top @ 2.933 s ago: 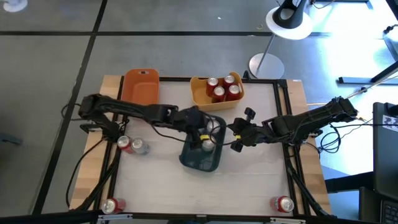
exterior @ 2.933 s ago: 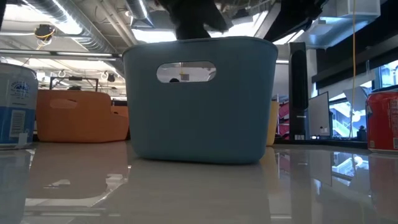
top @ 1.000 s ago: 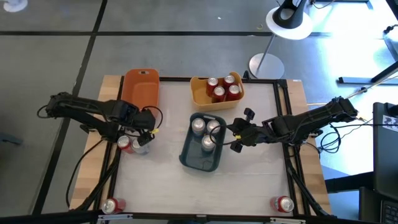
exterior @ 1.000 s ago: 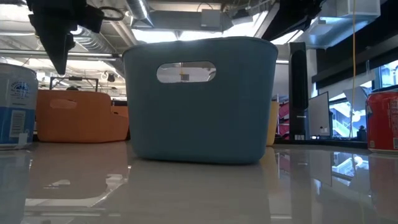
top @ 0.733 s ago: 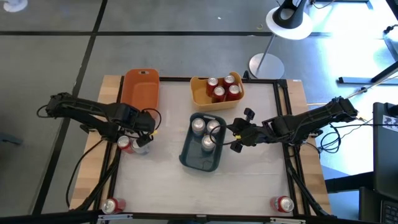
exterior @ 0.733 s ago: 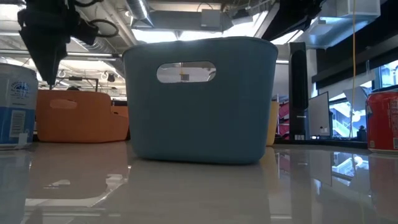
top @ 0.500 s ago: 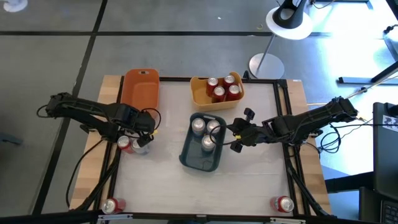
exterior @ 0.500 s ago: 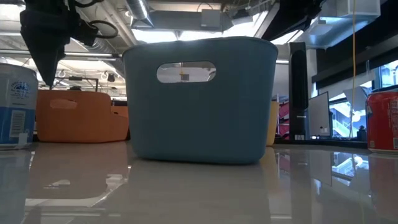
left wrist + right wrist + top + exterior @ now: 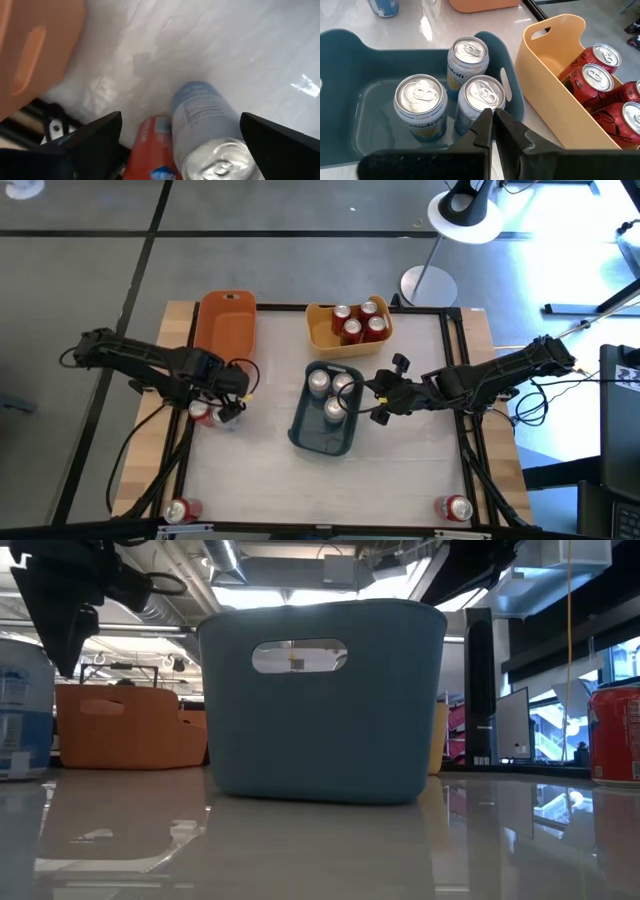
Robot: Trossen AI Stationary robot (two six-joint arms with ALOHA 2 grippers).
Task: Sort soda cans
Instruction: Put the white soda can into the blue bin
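Silver-grey metal, cylindrical, with a pale blue label: one soda can [image 9: 210, 135] stands between the spread fingers [image 9: 95, 145] of the left gripper [image 9: 232, 404], beside a red can [image 9: 152, 150] that touches it. The tops of both cans are cut off by the edge of the left wrist view. From above, the gripper covers most of the silver can, and only part of the red one [image 9: 203, 412] shows near the table's left edge. The level view shows the silver can [image 9: 22, 720] only partly, at its margin.

Blue-grey moulded plastic forms the centre bin [image 9: 304, 436], with rounded corners and a slot handle. It holds three silver-topped cans [image 9: 420, 107] standing upright and close together. In the level view the bin's wall [image 9: 320, 710] hides its contents completely.

The right gripper [image 9: 378, 404] hovers just beside that bin's right rim, with its fingers [image 9: 512, 131] pressed together and holding nothing.

A yellow bin [image 9: 318, 332] of smooth plastic holds four red cans [image 9: 358, 322]; in the right wrist view the outermost ones are cut off. An orange bin [image 9: 224, 325] sits to its left. Two more red cans stand near the front corners, left [image 9: 179, 510] and right [image 9: 456, 507]. The table [image 9: 400, 470] surface is white and glossy, reflecting light.
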